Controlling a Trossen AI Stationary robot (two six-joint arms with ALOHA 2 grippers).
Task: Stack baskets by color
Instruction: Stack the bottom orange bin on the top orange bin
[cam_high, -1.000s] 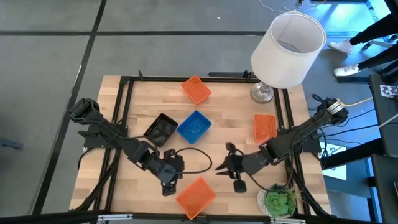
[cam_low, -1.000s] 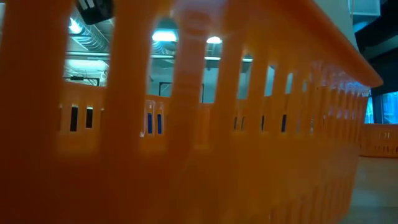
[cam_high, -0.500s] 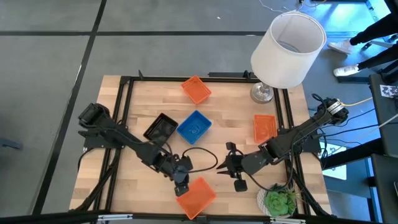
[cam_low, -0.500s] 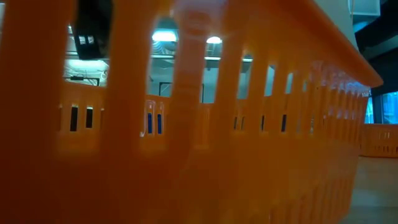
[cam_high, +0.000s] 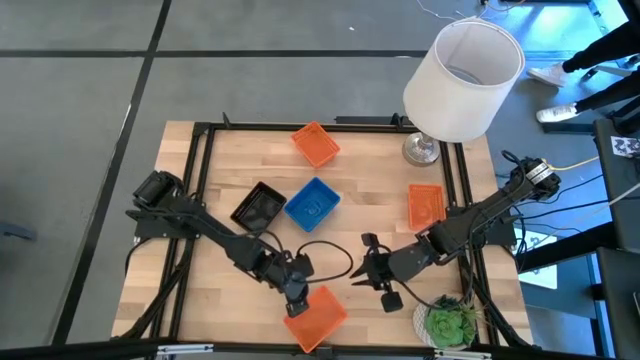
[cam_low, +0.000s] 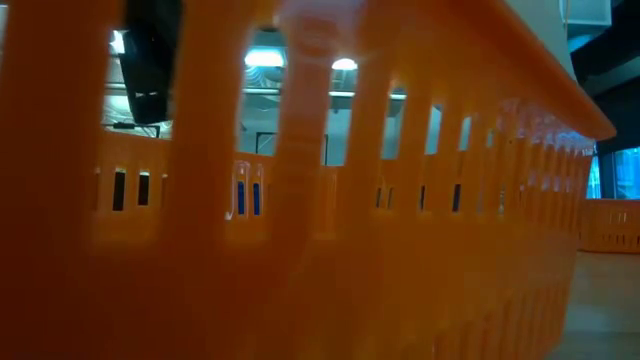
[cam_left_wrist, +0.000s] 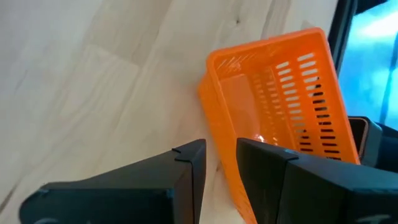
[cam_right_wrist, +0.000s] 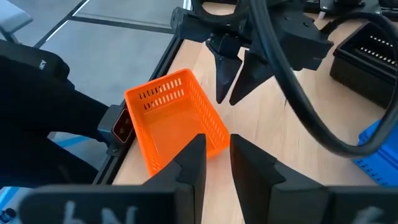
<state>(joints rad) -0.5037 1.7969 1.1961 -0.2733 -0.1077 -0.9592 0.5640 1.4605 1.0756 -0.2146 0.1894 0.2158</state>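
High view: our left gripper (cam_high: 297, 297) hangs parted, empty, over the near orange basket's (cam_high: 316, 314) rim, one finger (cam_left_wrist: 186, 163) outside its wall. We judge a shallow bite could tip or skid it. Our right gripper (cam_high: 362, 272) waits beside, slightly parted, holding nothing.

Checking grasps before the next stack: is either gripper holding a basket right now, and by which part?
Nothing is held. The left gripper is open at the rim of the near orange basket, not clamped on it; the right gripper is empty.
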